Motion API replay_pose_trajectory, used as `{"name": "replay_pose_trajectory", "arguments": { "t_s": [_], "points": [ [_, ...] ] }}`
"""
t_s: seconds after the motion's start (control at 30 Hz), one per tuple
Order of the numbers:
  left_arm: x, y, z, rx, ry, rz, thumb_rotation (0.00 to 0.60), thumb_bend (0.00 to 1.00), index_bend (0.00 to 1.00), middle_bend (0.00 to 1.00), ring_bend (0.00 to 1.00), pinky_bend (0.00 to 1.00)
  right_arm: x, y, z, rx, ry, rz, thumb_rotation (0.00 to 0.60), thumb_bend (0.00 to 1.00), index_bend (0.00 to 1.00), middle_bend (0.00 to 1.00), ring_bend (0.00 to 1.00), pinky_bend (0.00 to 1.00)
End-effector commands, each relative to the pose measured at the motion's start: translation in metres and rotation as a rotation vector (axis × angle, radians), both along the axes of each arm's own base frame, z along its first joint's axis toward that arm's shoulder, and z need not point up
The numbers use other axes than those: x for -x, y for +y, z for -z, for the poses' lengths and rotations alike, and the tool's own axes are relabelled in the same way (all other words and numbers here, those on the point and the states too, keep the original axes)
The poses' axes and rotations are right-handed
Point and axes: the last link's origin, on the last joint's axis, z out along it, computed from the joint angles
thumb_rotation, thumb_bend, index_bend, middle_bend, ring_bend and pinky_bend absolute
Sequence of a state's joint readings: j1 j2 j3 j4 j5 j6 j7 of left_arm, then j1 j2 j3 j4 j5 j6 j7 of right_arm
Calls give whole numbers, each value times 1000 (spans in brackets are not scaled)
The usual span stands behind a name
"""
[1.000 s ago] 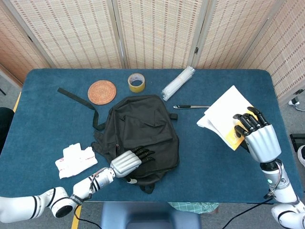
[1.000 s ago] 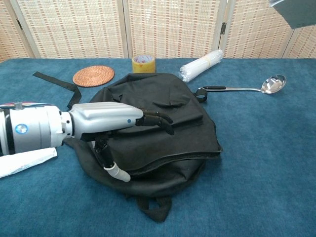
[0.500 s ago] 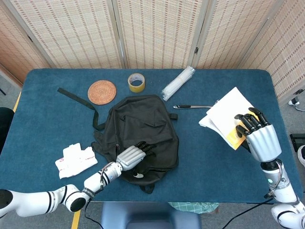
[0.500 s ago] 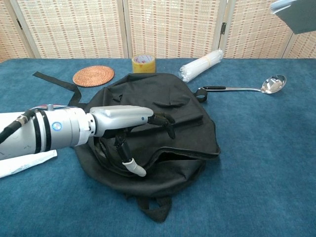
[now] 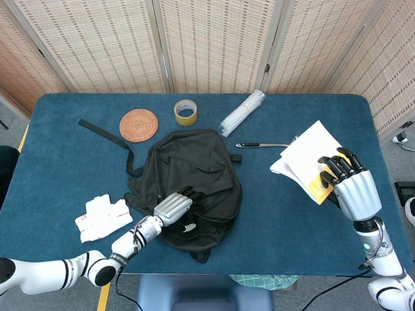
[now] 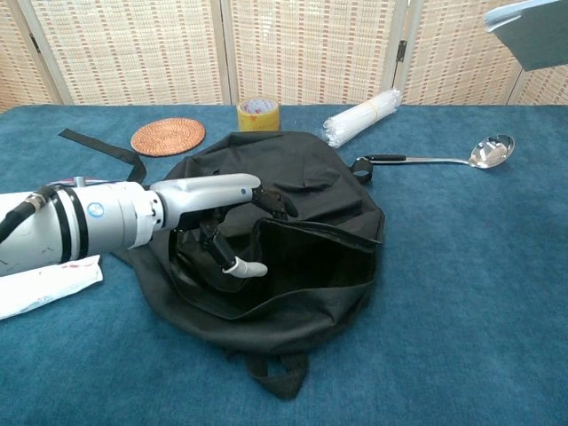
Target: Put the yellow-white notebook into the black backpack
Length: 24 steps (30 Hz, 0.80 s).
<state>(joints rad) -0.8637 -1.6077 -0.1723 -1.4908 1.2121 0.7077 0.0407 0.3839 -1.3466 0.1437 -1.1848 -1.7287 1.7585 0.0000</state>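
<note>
backdrop: folding woven-cane screen (image 5: 214, 42) in pale frames | desk (image 5: 58, 155) — blue cloth cover | floor (image 5: 11, 113): grey — yellow strip at left edge | light: even

The backpack (image 5: 194, 184) is black. The notebook (image 5: 310, 159) is white with yellow. The table (image 5: 58, 155) is blue. The coaster (image 5: 139, 124) is orange-brown. The tape (image 5: 185, 111) is yellow.

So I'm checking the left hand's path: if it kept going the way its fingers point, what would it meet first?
Probably the backpack itself. The left hand holds up the raised flap over the opening, fingers pointing across the bag, so more black fabric comes first. Depth is uncertain.
</note>
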Motion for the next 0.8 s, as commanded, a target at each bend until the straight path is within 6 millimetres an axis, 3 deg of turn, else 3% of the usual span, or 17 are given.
{"name": "replay_pose_trajectory", "arguments": {
  "t_s": [0.03,0.2,0.33,0.8],
  "points": [
    [2,3,9,22,-63,-92,600,424,562,230,213,4,0,1,0,-1,-3,-4,600,550,790,451,430,281],
    [4,9,15,9,-149,-188,600,471,657,325,293,47,-2,4,3,-10,-11,-15,600,550,791,451,429,281],
    [4,13,7,-28,-187,-203,600,489,678,358,322,59,-5,9,5,-35,-22,-39,600,550,794,451,430,281],
    [-16,55,-56,-287,-160,-37,600,493,668,360,318,58,-50,44,36,-334,-143,-288,600,552,807,464,435,301]
  ]
}}
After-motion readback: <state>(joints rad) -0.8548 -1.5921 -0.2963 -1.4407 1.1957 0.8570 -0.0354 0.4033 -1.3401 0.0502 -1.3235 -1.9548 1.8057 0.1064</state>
